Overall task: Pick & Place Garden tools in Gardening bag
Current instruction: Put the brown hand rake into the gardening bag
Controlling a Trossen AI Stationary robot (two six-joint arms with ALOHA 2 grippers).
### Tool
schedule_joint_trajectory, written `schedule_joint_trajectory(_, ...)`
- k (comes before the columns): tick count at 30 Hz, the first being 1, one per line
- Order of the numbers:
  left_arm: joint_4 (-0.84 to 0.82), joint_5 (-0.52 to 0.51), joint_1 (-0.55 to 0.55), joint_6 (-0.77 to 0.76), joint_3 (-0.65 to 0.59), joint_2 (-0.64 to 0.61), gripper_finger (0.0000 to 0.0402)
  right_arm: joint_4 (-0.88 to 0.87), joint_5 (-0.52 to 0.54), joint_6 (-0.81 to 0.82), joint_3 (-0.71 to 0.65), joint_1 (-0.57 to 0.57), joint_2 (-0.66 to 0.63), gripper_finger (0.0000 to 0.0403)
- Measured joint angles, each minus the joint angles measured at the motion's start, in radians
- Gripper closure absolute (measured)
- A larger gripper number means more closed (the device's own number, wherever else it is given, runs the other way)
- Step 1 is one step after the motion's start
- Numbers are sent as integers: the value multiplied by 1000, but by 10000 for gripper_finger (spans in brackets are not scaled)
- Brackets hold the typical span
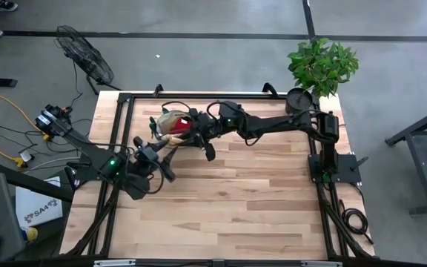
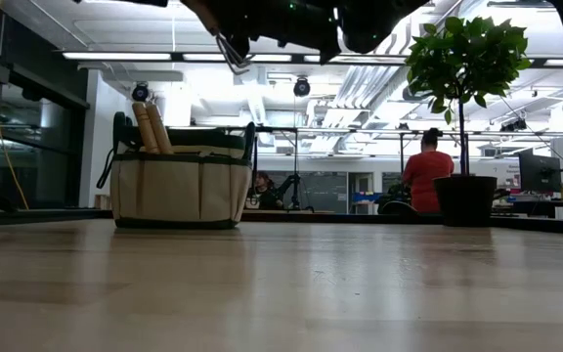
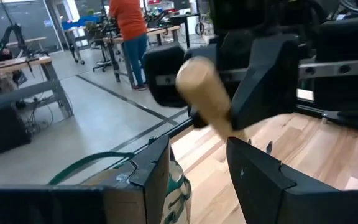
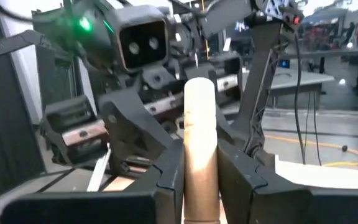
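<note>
A pale, round-ended wooden tool handle (image 4: 199, 149) stands clamped between the two dark fingers of the right tool (image 4: 201, 171), its smooth cylinder rising out of the grip in the right wrist view. From the left wrist view the same handle (image 3: 205, 93) runs slantwise, its rounded butt end free and its other end lost behind the right arm's dark housing; the metal working end cannot be made out. In the high view its long axis slants across the counter, lying between the gardening bag (image 1: 175, 123) and the left tool (image 1: 158, 159).

The bag is a small round beige canvas tote with dark green trim and loop handles, sitting near the counter's far edge, left of centre. Seen level across the counter (image 2: 281, 284), it stands upright (image 2: 181, 186) with two more wooden handles (image 2: 151, 127) poking up out of its top, leaning slightly. A red object (image 1: 178, 120) shows inside it from above.

The left tool (image 3: 194, 180) hovers just beside the bag with its fingers apart, holding nothing. The right tool (image 1: 196, 133) reaches in from the counter's far right corner, where a potted green plant (image 1: 321, 68) stands.
</note>
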Motion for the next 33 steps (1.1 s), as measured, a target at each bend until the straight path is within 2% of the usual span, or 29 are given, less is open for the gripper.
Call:
schedule_joint_trajectory(4,54,28,0,80,0,0,245,-42,-3,-13,1,0,-1,344)
schedule_joint_trajectory(12,55,116,0,83,0,0,245,-157,-54,-103,2,-1,-2,344)
schedule_joint_trajectory(24,108,140,0,122,0,1,247,-164,-52,-124,1,16,-1,344)
schedule_joint_trajectory(28,108,140,0,126,0,1,273,-162,-51,-124,1,17,-1,344)
schedule_joint_trajectory(33,117,152,-1,115,1,-1,330,-157,-65,-144,1,17,-1,344)
